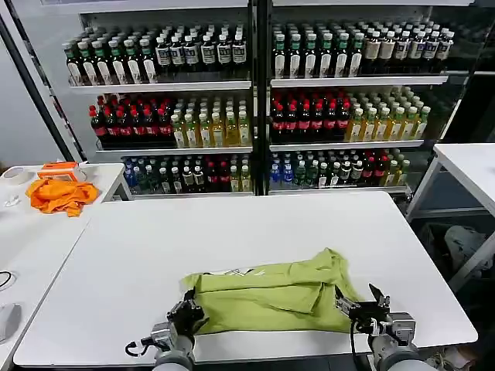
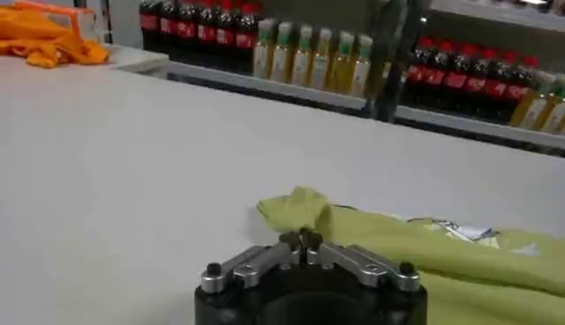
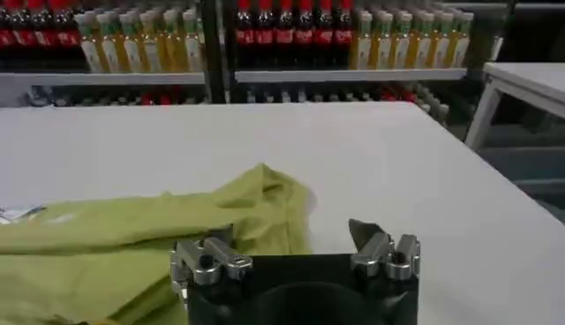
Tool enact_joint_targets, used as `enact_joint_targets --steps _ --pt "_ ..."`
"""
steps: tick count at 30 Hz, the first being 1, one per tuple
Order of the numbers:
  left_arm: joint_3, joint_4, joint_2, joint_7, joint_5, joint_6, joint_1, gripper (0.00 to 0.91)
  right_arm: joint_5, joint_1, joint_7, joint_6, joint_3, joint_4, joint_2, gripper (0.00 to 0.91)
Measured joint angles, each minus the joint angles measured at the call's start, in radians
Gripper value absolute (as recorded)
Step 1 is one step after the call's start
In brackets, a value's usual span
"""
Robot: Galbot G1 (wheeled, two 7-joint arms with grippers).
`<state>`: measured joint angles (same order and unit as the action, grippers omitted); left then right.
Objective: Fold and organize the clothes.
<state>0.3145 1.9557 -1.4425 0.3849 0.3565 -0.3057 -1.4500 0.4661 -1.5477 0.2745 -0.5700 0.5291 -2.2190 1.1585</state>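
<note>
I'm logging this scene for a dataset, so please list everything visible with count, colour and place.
T-shirt: one, light yellow-green, partly folded, at the near edge of the middle table.
Table: one, white, in front of the robot.
Orange cloth: one, bright orange, bunched on the side table at the left.
Side table: one, white, left.
Second table: one, white, right.
Bottle shelves: many drink bottles, red, yellow, green and dark, behind the table.
Left gripper: shut, at the shirt's left edge.
Right gripper: open, at the shirt's right edge.
</note>
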Motion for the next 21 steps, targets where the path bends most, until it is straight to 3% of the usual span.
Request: enact_joint_targets --steps 8,21 --pt "0.096 0.061 0.055 -0.012 0.076 -0.011 -0.019 0.020 0.010 -0.002 0.001 0.000 0.013 -0.011 -0.010 0.907" --pt "0.390 0.123 0.245 -0.024 0.354 -0.066 -0.021 0.020 0.008 -0.012 0.000 0.000 0.021 -0.027 -0.014 0.907"
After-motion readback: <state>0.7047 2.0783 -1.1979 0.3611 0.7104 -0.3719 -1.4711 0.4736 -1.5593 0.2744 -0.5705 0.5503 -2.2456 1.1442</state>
